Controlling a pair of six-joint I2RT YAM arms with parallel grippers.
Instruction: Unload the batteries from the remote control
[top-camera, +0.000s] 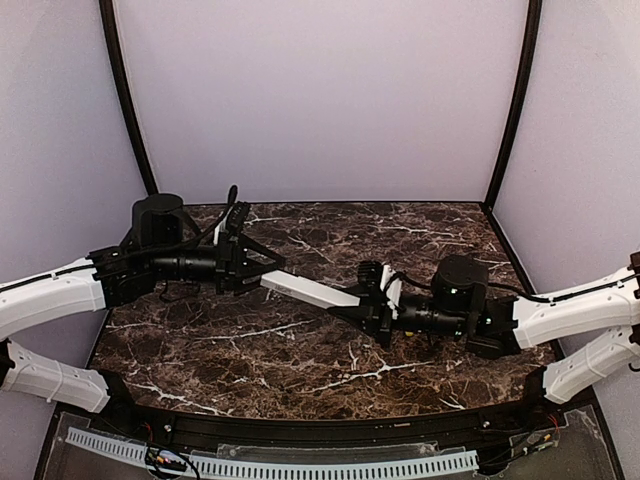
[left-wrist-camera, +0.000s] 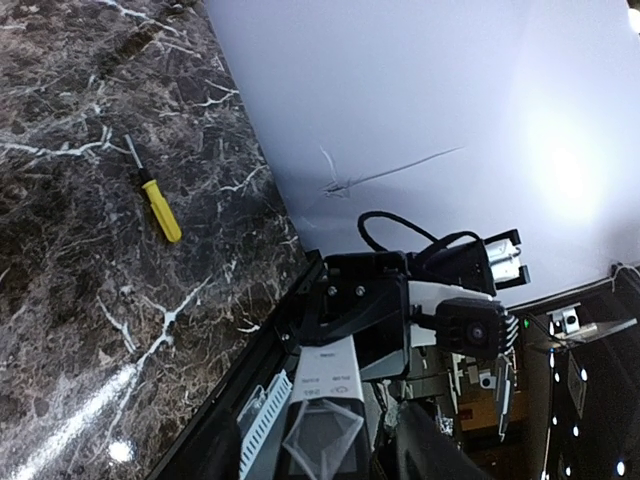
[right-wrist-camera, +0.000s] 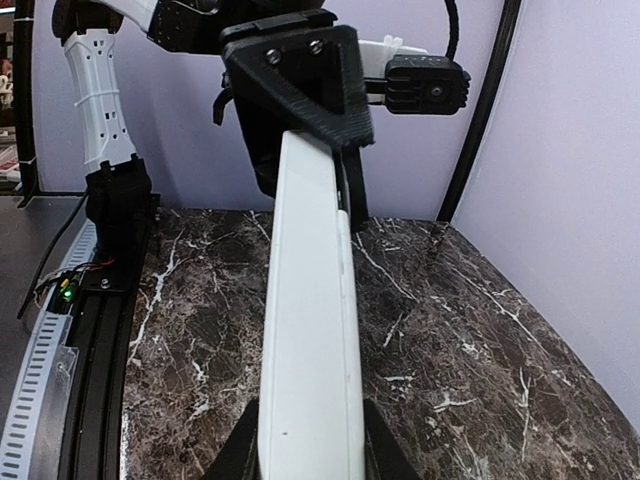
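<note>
Dark marble table (top-camera: 300, 370), lavender walls around.
- Remote control (top-camera: 310, 290): airborne over table centre, clear of surface, long axis running 10 o'clock to 4 o'clock in top view, bridging both arms.
- Right gripper (top-camera: 372, 305): at 4 o'clock end, fingers (right-wrist-camera: 382, 452) pressed against both long sides of remote – clamped.
- Left gripper (top-camera: 252, 268): straddles 10 o'clock end; opening, slack, no longer clamping.
- Yellow-handled screwdriver (left-wrist-camera: 160, 208): flat on marble, 10 o'clock in left wrist view.
</note>
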